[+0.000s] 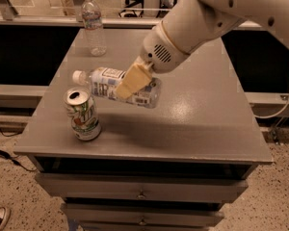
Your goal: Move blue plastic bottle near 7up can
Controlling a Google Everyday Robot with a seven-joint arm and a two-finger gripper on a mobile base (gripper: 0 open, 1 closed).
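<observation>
Camera view shows my gripper (133,82) mid-frame, clamped tight across the blue plastic bottle (102,80), which hangs sideways above the table (197,124), cap pointing left. The 7up can (83,115) stands upright just below-left of the cap. A slim water bottle (94,27) stands upper left.

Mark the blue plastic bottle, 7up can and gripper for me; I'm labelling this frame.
blue plastic bottle (104,82): camera view, label near the cap end.
7up can (85,117): camera view, printed side wall.
gripper (128,85): camera view, tan finger clamped across the bottle's middle.
</observation>
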